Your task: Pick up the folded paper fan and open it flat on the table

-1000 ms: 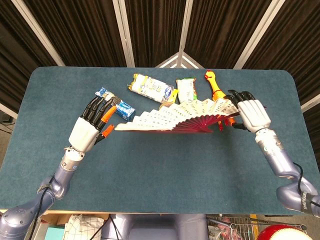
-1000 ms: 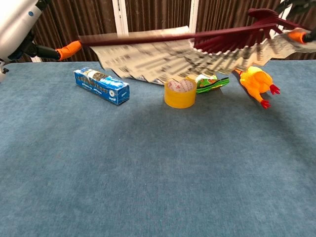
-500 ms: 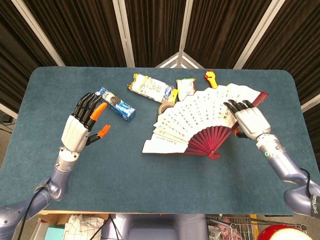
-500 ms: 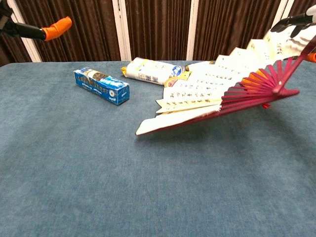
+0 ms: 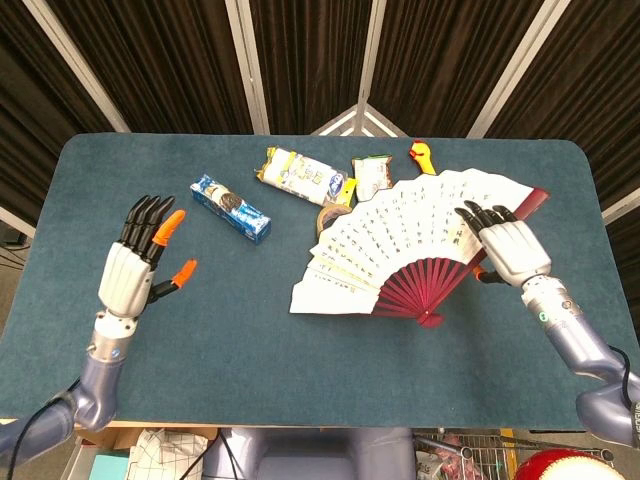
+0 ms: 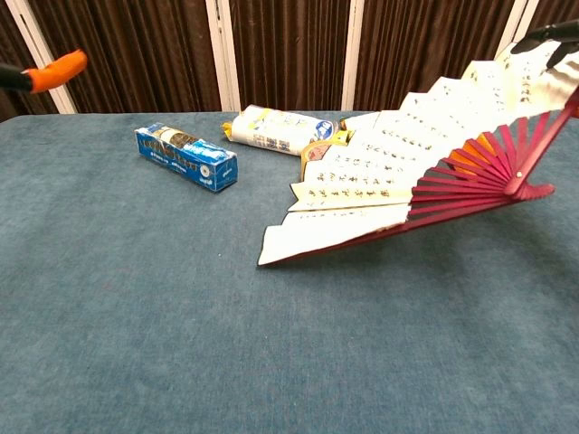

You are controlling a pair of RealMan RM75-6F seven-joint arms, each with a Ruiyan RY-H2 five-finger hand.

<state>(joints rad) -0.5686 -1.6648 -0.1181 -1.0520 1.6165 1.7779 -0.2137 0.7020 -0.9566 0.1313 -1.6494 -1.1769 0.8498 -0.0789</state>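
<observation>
Left hand (image 5: 133, 268), fingers spread and holding nothing, hovers well apart from the paper fan (image 5: 400, 248), which lies spread to its right. Right hand (image 5: 508, 246) grips the fan's right edge, lifting that side while the left tip looks to touch the surface (image 5: 300, 360). Judged stage: laying the opened fan flat; next, the right hand should lower its side and release.
</observation>
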